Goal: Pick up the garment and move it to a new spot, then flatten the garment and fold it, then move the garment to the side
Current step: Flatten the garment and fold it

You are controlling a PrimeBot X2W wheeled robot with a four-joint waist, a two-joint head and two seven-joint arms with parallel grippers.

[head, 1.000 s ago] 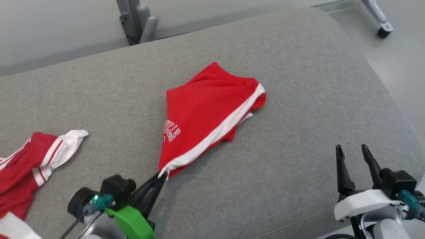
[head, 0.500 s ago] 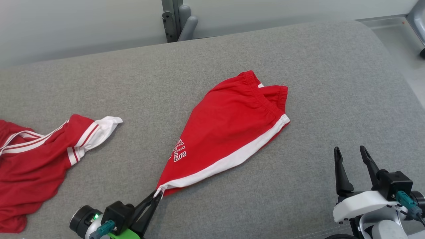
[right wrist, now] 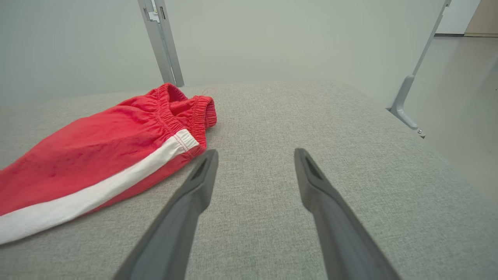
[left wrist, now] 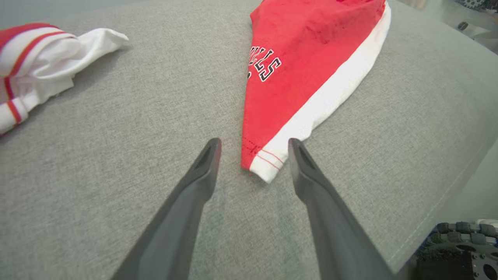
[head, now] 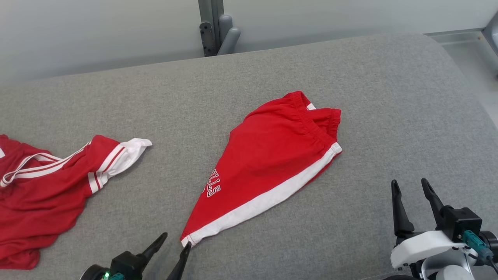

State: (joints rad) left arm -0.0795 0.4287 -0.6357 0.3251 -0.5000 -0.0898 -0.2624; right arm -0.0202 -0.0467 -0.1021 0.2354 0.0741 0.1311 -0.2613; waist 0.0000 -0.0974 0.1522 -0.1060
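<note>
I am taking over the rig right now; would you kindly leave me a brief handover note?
Left gripper: jaws open, straddling the near hem corner of the red shorts, not gripping.
Right gripper: jaws open, empty, to the right of the shorts.
Shorts lie loose on the grey cushion, waistband at the far end; a second red-and-white garment sits to the left.
Done: shorts set down. Left: flatten, fold, move aside.

Shorts right of likely jersey
</note>
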